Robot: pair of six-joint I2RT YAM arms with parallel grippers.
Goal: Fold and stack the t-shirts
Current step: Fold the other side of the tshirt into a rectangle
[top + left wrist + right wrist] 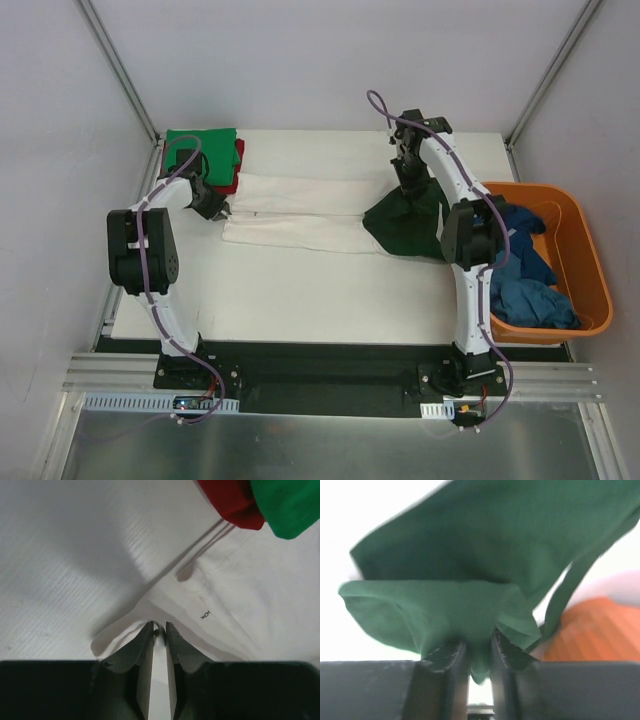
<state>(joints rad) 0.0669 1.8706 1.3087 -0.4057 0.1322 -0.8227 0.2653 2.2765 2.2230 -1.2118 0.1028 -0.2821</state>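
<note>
The white t-shirt (pixel 300 215) with dark green sleeves (pixel 410 225) lies across the table's middle, folded into a long strip. My left gripper (pixel 222 211) is shut on its white hem at the left end; the pinched cloth (pixel 159 630) shows between the fingertips. My right gripper (pixel 408 182) is shut on the dark green sleeve cloth (pixel 470 615) and holds it lifted above the table. A folded bright green t-shirt (pixel 202 150) lies on a red one (pixel 236 170) at the back left; both show in the left wrist view, the green (pixel 290 505) and the red (pixel 232 502).
An orange plastic tub (pixel 590 285) stands at the table's right edge with crumpled blue t-shirts (pixel 525 270) in it; its orange wall shows in the right wrist view (pixel 600 630). Frame posts rise at the back corners.
</note>
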